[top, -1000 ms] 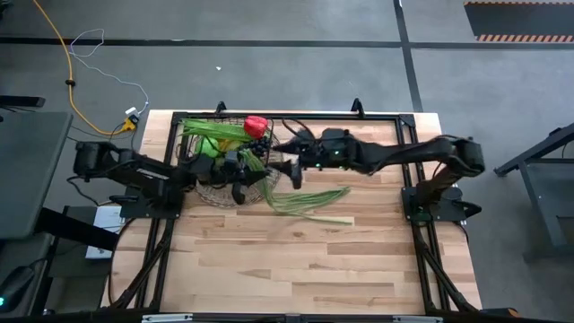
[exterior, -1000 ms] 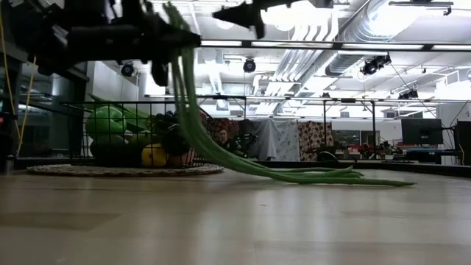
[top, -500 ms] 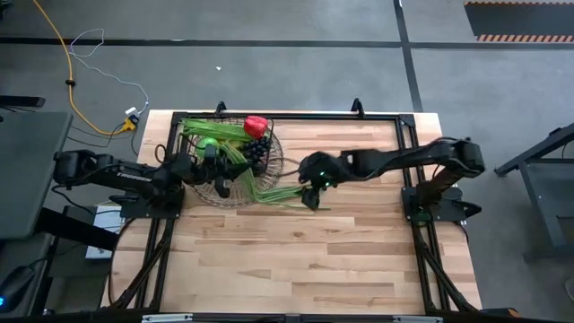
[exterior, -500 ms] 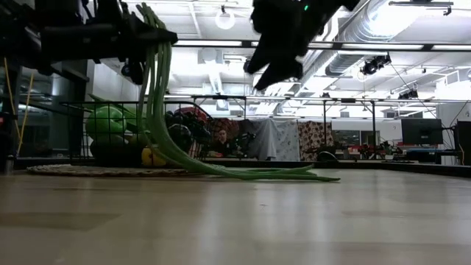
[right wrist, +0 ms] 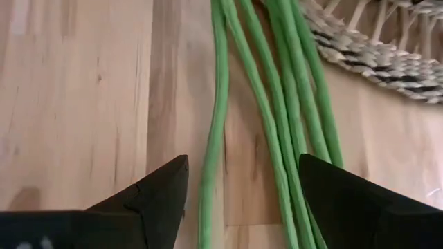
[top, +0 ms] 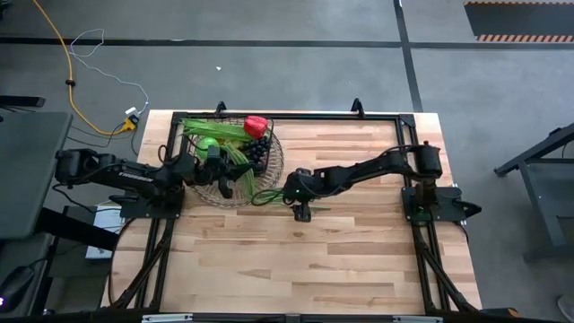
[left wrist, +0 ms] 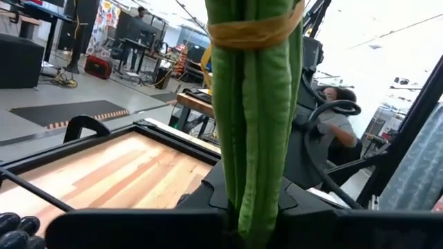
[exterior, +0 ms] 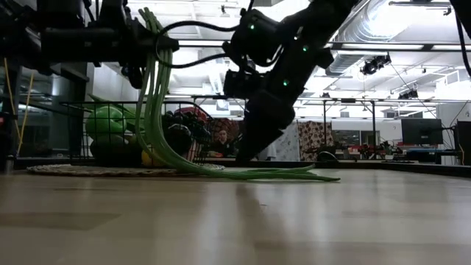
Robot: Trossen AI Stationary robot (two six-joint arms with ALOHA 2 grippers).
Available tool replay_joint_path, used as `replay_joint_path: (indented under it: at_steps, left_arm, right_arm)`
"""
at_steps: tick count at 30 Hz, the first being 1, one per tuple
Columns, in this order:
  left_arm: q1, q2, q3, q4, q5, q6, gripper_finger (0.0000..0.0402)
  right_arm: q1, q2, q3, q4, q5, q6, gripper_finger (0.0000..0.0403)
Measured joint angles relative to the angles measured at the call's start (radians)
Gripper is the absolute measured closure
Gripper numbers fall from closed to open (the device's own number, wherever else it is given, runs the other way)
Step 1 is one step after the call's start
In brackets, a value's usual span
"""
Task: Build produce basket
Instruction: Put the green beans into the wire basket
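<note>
The wire basket [top: 269, 166] stands on a woven mat [right wrist: 374, 48] at the table's far left. It holds a red pepper [top: 256, 126], leafy greens [top: 208, 135] and dark grapes [top: 258, 149]. My left gripper [top: 224, 182] is level above the basket's near side, shut on a bundle of long green beans [exterior: 158, 118]. The beans' free ends [top: 309, 207] lie on the wood to the right of the basket. My right gripper [top: 302, 213] points steeply down, open, with one finger on each side of those ends [right wrist: 277, 124], low over the table. My left gripper pinches the bean bundle between its two fingers just below the tan band [left wrist: 256, 31] that ties its end. The fingers lie level and across the beans [left wrist: 255, 187]. The bundle droops from the hold in a slack curve, and its free ends rest on the table [exterior: 294, 175].
A black frame rail [top: 287, 115] runs along the table's far edge and down both sides. Bare wood [top: 296, 269] lies toward the near edge. A person [left wrist: 332, 104] sits in the room beyond the table.
My right gripper has dropped from high above the table down to the beans' free ends and tipped from level to pointing steeply down. My left gripper has drawn back toward the table's left edge, dragging the beans' free ends along the wood toward the basket.
</note>
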Motion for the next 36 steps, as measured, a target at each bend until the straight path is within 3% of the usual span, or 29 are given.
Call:
replay_joint_path:
  at_steps: [9, 16, 24, 28, 32, 36]
  left_arm:
    - [0.000, 0.000, 0.000, 0.000, -0.003, -0.004, 0.0388]
    - [0.000, 0.000, 0.000, 0.000, -0.003, -0.008, 0.0387]
    - [0.000, 0.000, 0.000, 0.002, -0.003, -0.008, 0.0387]
    - [0.001, 0.000, 0.000, 0.003, -0.002, -0.008, 0.0387]
    - [0.001, 0.000, 0.000, 0.003, -0.002, -0.008, 0.0387]
    - [0.000, 0.000, 0.000, 0.003, -0.002, -0.008, 0.0387]
  right_arm:
    - [0.015, -0.008, 0.000, 0.008, 0.070, -0.027, 0.0139]
    - [0.013, -0.008, 0.000, 0.018, 0.074, 0.198, 0.0139]
    - [-0.015, -0.008, 0.000, 0.052, 0.068, 0.209, 0.0139]
    - [-0.019, -0.008, 0.000, 0.046, -0.004, 0.088, 0.0138]
    - [-0.009, -0.008, 0.000, 0.038, -0.004, 0.048, 0.0107]
    - [-0.002, -0.008, 0.000, 0.002, 0.064, 0.005, 0.0031]
